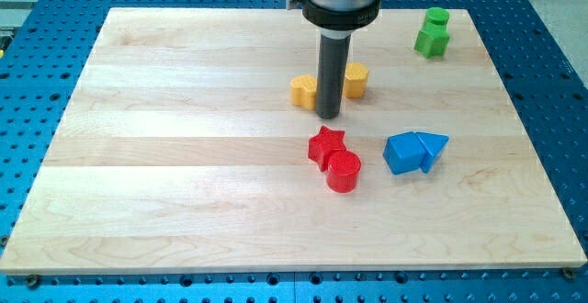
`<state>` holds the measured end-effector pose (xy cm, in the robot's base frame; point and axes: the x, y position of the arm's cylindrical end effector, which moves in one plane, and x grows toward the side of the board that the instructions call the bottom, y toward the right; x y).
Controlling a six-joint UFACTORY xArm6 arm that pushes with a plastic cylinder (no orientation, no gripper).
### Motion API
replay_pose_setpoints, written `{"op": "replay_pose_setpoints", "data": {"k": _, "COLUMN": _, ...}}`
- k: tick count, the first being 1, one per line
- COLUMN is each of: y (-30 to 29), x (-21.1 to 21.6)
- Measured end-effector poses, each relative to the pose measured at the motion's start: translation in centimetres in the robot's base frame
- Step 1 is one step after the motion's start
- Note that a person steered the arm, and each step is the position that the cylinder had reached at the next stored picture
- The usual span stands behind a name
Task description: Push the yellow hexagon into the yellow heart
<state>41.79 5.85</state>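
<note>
Blue perforated metal surrounds a pale wooden counter (184, 156), which fills most of the view.

Item 1: the arm carries no pincer, so no released or clenched state applies. It ends in a straight dark rod hanging from a black and grey collar at the view's top centre. My tip (329, 117) rests at counter level, slightly above the board's centre.

Item 2: 2 yellow blocks flank the rod. One yellow block (303, 91) lies just beside the rod on the view's left. The other yellow block (356, 80) lies just beside it on the view's right, slightly higher in the view. The rod hides part of each, but I can tell that the right one is the hexagon and the left one is the heart. Both sit slightly above my tip, 1 on each side, apart from each other.

Item 3: a red star (325, 145) touches a red cylinder (344, 171) below my tip.

Item 4: a blue cube-like block (401, 152) touches a blue triangle (433, 147) to the lower right.

Item 5: 2 green blocks (432, 33) sit together near the top right corner, well apart from the rest.
</note>
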Motion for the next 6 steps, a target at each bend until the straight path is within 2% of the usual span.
{"op": "replay_pose_setpoints", "data": {"k": 1, "y": 8.9, "x": -2.0}}
{"op": "replay_pose_setpoints", "data": {"k": 2, "y": 7.7, "x": -6.1}}
{"op": "replay_pose_setpoints", "data": {"k": 3, "y": 2.8, "x": -6.4}}
{"op": "replay_pose_setpoints", "data": {"k": 4, "y": 1.9, "x": -6.6}}
{"op": "replay_pose_setpoints", "data": {"k": 5, "y": 15.8, "x": -7.3}}
{"op": "replay_pose_setpoints", "data": {"k": 6, "y": 21.3, "x": -8.5}}
